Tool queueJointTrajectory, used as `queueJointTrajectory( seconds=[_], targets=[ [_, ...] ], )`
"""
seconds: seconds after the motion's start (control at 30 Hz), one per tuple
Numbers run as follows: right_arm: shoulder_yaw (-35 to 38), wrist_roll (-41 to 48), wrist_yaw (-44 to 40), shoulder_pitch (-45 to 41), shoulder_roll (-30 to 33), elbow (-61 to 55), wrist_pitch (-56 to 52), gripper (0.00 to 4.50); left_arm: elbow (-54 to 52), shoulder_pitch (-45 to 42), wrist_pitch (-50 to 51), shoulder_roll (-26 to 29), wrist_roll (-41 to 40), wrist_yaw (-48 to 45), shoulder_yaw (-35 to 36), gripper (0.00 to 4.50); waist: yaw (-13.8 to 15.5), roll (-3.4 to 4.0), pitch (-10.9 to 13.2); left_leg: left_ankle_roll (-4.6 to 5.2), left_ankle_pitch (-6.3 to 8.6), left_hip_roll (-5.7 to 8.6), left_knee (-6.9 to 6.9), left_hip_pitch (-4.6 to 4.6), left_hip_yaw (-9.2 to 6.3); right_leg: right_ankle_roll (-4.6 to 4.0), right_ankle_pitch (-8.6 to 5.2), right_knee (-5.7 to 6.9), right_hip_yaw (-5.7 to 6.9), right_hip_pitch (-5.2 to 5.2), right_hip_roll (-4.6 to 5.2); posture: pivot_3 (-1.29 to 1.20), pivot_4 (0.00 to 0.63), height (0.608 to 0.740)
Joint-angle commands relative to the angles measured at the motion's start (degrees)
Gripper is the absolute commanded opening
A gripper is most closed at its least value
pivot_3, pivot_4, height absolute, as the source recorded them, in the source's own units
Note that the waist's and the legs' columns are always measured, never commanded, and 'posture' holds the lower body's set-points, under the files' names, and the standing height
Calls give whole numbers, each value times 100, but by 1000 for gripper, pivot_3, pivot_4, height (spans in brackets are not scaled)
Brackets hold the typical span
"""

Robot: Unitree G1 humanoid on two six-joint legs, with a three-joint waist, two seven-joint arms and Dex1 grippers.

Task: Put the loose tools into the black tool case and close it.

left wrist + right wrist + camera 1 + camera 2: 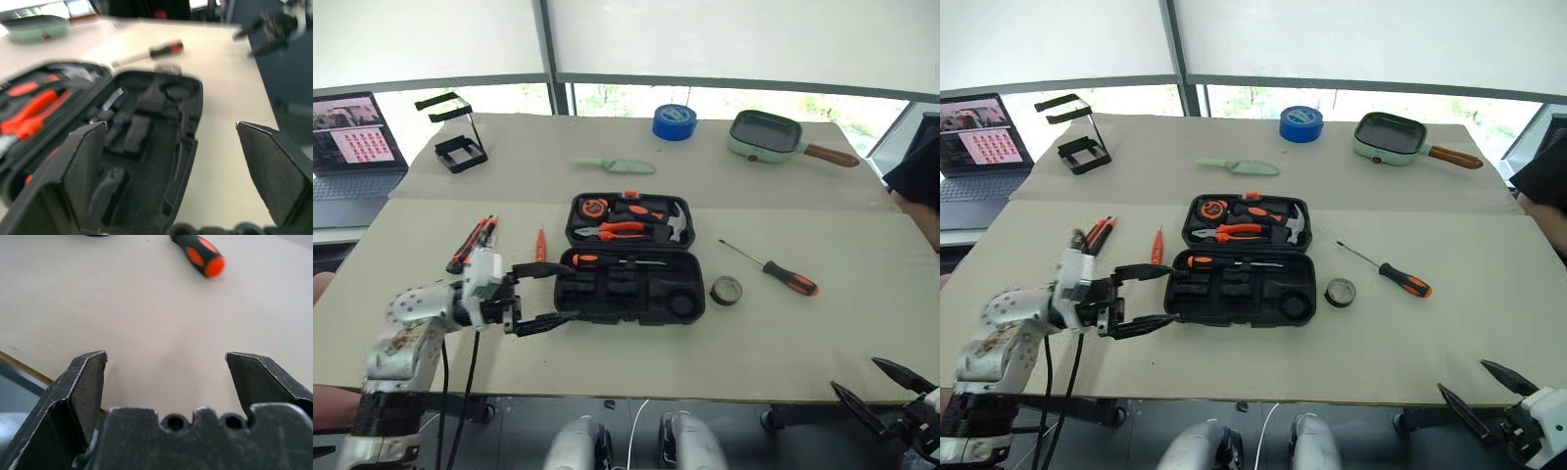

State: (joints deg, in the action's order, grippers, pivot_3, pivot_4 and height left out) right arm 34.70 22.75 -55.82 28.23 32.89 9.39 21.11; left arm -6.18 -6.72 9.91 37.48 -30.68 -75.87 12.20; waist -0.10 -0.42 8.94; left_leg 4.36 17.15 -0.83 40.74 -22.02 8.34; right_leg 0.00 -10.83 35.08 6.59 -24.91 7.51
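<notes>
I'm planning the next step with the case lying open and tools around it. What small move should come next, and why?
Probably send the open left gripper to the slim orange screwdriver lying just beside the black tool case. The case lies open, with one screwdriver already in its slot, and this is the nearest loose tool. The utility knife lies a little farther out.

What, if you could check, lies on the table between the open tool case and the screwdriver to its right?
The small dark tape roll lies between the black tool case and the screwdriver, seen in both eye views.
</notes>
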Motion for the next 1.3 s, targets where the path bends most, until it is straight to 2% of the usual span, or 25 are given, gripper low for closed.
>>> queueJointTrajectory(
  seconds=[0.03,0.2,0.33,0.4,0.5,0.67,0.7,0.77,0.83,1.0,1.13,1.2,1.23,1.3],
  targets=[
    [-92,112,191,-481,186,-364,-102,4500,-451,237,30,94,-367,79,277,4465,-23,6,0,-3,-2,0,-2,0,0,0,0,4,-6,-3,-2,0,150,740],
    [-716,-248,502,-1709,1052,-513,-1422,4500,-425,185,23,7,-575,57,182,4465,-37,25,-4,-28,-16,0,-2,-1,7,-9,5,8,-9,-9,-3,0,150,740],
    [-1705,-507,34,-2905,1838,-62,-2679,4500,-732,281,419,-32,-864,242,68,4465,1,25,-4,-21,-23,-1,-2,-11,4,2,23,8,1,-16,-9,0,150,740],
    [-2129,-818,-6,-3485,1945,463,-2814,4500,-789,328,420,-61,-845,285,-12,4465,29,24,-4,8,-39,-2,-2,-21,2,-12,29,5,12,-21,-12,0,150,740],
    [-2677,-1360,-51,-4385,1939,1461,-2470,4500,-843,318,393,-101,-833,313,-117,4465,75,26,-3,17,-44,0,-2,-36,-1,-38,40,0,37,-24,-22,0,150,740],
    [-3136,-1642,-377,-5204,1891,2645,-2413,4500,-978,284,476,-78,-919,398,-147,4465,58,20,1,23,-42,4,7,-37,6,-26,40,-5,45,-18,-37,0,150,740],
    [-3190,-1690,-388,-5345,1870,2844,-2399,3986,-1029,290,463,-78,-929,403,-139,4500,52,21,1,23,-42,3,9,-36,7,-23,40,-5,46,-15,-38,0,150,740],
    [-3212,-1694,-408,-5508,1834,3054,-2389,3438,-1105,301,508,-74,-978,432,-121,4500,52,19,1,22,-42,4,10,-32,7,13,22,-5,45,-11,-37,0,150,740],
    [-3179,-1609,-492,-5516,1838,3013,-2426,2703,-1179,308,496,-102,-945,566,-88,4500,67,20,1,21,-42,4,10,-31,5,15,22,-2,43,-9,-26,0,150,740],
    [-2687,-1092,-971,-5016,2106,2535,-2445,1049,-1373,592,285,-275,-878,705,-168,4500,77,21,0,18,-42,2,9,-30,0,12,24,-1,39,-8,-4,0,150,740],
    [-2341,-744,-1604,-4566,2337,1873,-1625,1042,-1412,703,170,-388,-827,936,-85,4500,80,24,2,19,-43,2,6,-39,-5,-24,41,-2,44,-12,-7,0,150,740],
    [-2149,-464,-1583,-4725,2266,1340,-1632,1042,-1368,759,27,-494,-731,1190,18,4500,25,30,6,20,-43,2,7,-36,-1,-21,40,-2,45,-13,-9,0,150,740],
    [-2117,-334,-1642,-4802,2225,1088,-1650,1042,-1333,781,-28,-518,-687,1272,63,4500,-15,32,7,19,-43,1,6,-29,7,9,29,-3,45,-15,-11,0,150,740],
    [-2359,-127,-1795,-4989,2152,358,-2023,1042,-1136,916,-287,-396,-404,1288,219,4500,-96,32,8,13,-42,-2,4,-23,10,17,31,1,43,-13,-9,0,150,740]
  ],
)
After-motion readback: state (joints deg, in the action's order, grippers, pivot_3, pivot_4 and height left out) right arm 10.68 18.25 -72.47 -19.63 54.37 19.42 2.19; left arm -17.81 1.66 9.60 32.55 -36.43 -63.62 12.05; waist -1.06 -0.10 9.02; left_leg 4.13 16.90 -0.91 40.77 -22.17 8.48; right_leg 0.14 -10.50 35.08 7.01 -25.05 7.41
